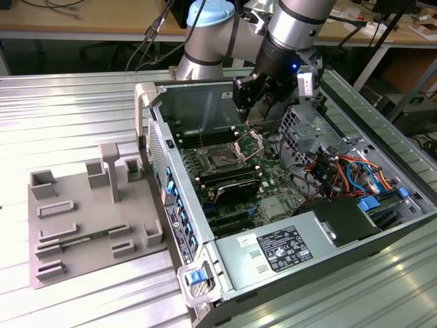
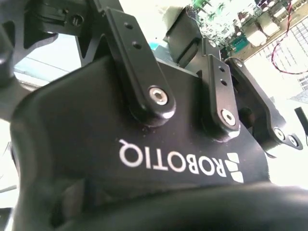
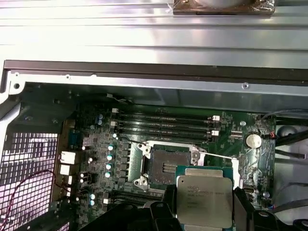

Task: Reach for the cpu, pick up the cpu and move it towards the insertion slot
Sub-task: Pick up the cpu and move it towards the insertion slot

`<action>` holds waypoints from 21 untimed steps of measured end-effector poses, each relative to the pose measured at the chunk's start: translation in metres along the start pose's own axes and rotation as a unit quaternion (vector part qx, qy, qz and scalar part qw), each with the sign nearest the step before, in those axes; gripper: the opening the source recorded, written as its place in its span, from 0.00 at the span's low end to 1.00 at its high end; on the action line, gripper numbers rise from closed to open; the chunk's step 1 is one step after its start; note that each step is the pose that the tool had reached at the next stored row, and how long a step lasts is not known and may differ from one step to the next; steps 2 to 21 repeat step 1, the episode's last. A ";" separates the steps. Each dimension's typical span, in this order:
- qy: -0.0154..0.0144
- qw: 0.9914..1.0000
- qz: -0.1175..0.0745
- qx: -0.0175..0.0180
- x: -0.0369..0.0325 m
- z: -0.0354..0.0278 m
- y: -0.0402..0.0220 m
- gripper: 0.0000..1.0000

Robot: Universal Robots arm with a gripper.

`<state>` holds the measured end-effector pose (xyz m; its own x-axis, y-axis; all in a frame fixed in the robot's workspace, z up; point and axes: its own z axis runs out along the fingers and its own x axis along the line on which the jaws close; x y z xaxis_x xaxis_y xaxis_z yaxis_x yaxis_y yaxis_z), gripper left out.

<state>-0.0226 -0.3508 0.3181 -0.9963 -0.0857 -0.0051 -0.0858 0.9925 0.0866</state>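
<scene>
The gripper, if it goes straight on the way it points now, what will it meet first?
Probably the insertion slot. The gripper, holding the cpu, points down at the green board, with the open socket close beyond the chip. Depth is unclear, so the metal frame may come first.

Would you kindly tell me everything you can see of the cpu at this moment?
In the first wrist view the cpu is a flat square chip with a pale silvery metal lid bearing faint print, on a green base that shows along its upper edge. It is held level between the dark fingers of the gripper, which flank two opposite sides. It hangs above the green motherboard, beside the insertion slot, whose frame is open, and is not yet seated in it.
</scene>
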 end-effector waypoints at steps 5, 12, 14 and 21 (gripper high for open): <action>0.000 1.000 0.000 0.000 0.0000 0.0000 0.0000 0.55; 0.000 1.000 0.000 0.000 0.0000 0.0000 0.0000 0.55; 0.000 1.000 0.000 0.000 0.0000 0.0000 0.0000 0.55; 0.000 1.000 0.000 0.000 0.0000 0.0000 0.0000 0.55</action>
